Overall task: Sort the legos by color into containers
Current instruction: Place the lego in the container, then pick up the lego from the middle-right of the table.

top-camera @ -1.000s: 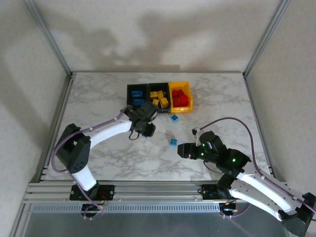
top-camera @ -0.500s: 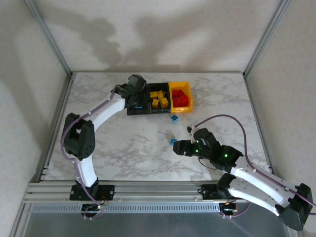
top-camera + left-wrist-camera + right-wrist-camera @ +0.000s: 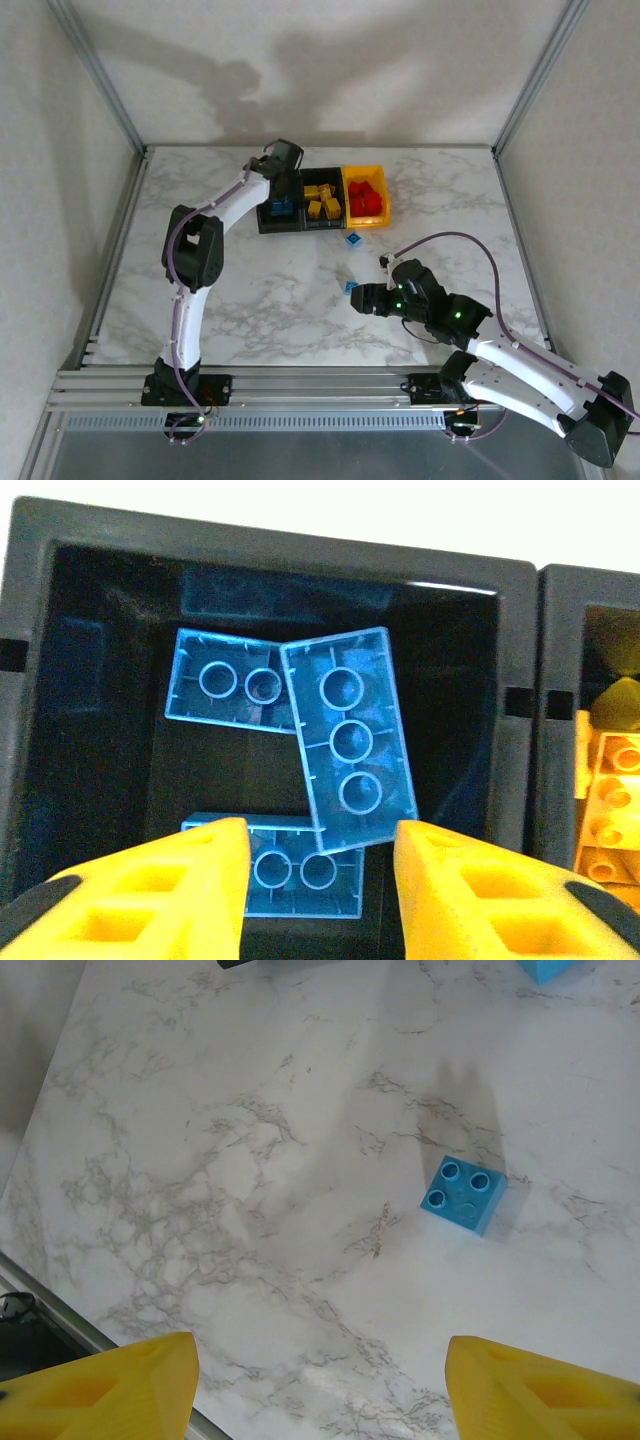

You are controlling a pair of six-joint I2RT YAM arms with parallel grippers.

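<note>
In black bin [image 3: 270, 555], oblong blue brick [image 3: 350, 742] points at left gripper [image 3: 318, 830], parted; right gripper [image 3: 320, 1350] parted.

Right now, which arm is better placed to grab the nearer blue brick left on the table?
Right. The right gripper hangs open beside that blue brick; the left gripper is far off over the black bin.

The white marble-patterned table [image 3: 230, 290] carries a row of three bins [image 3: 300, 229] toward its far edge, two black and one yellow-orange, with a loose blue brick [image 3: 352, 239] just before them and a second blue brick [image 3: 350, 287] nearer the middle.
</note>
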